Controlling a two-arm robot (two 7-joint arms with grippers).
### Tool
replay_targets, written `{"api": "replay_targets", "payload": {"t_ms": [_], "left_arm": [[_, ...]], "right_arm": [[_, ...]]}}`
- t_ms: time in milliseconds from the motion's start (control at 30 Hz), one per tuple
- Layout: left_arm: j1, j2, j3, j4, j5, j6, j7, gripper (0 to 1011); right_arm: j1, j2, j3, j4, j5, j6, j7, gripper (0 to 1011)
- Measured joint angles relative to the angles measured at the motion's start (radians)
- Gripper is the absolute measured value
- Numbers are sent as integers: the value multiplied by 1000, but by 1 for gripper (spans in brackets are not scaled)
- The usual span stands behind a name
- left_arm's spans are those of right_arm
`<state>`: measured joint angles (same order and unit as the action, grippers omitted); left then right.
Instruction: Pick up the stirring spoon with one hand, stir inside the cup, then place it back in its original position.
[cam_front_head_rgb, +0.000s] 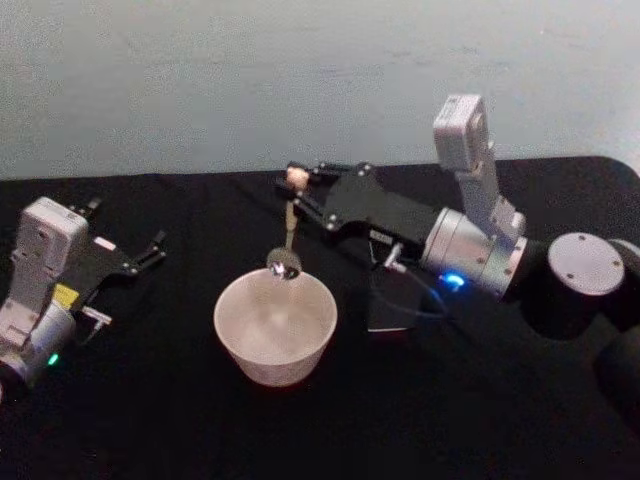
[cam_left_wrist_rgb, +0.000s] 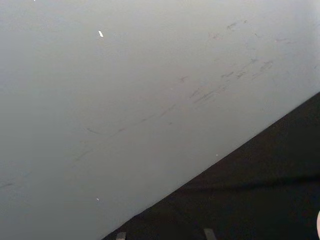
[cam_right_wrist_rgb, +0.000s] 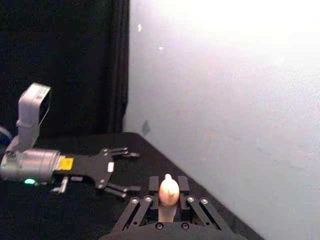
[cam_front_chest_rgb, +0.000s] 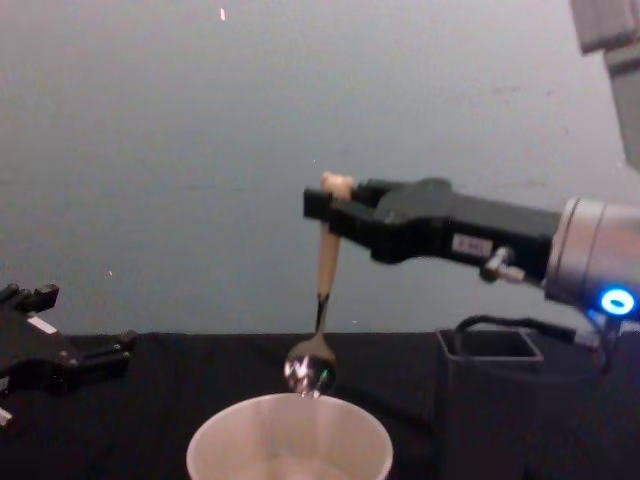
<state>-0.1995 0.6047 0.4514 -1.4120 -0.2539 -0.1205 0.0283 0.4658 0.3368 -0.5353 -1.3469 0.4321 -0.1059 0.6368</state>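
The right gripper (cam_front_head_rgb: 296, 192) reaches forward and inward, its black fingers pinched tight on the beige handle of the stirring spoon (cam_front_head_rgb: 287, 240), which hangs straight down below the claw. Behind the claw the black palm widens into the silver right wrist (cam_front_head_rgb: 470, 250), which glows blue and has a grey camera block standing up from it. The left gripper (cam_front_head_rgb: 152, 250) sits lower and well off to the claw's left, its fingers spread apart and holding nothing. The left wrist (cam_front_head_rgb: 30, 320) behind it shows a green light.
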Motion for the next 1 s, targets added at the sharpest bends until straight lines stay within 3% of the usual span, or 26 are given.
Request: {"api": "replay_targets", "payload": {"t_ms": [267,467,667,1000], "left_arm": [[0,0,0,0,0,0,0,1001],[0,0,0,0,0,0,0,1001],[0,0,0,0,0,0,0,1001],[0,0,0,0,0,0,0,1001]], "right_arm": [[-39,62,56,-140,18,88,-89,214],[-80,115,106,-227,23,124,-143,214],[-115,143,143,-282,31,127,-164,214],[-146,171,162,-340,26,135,-177,214]]}}
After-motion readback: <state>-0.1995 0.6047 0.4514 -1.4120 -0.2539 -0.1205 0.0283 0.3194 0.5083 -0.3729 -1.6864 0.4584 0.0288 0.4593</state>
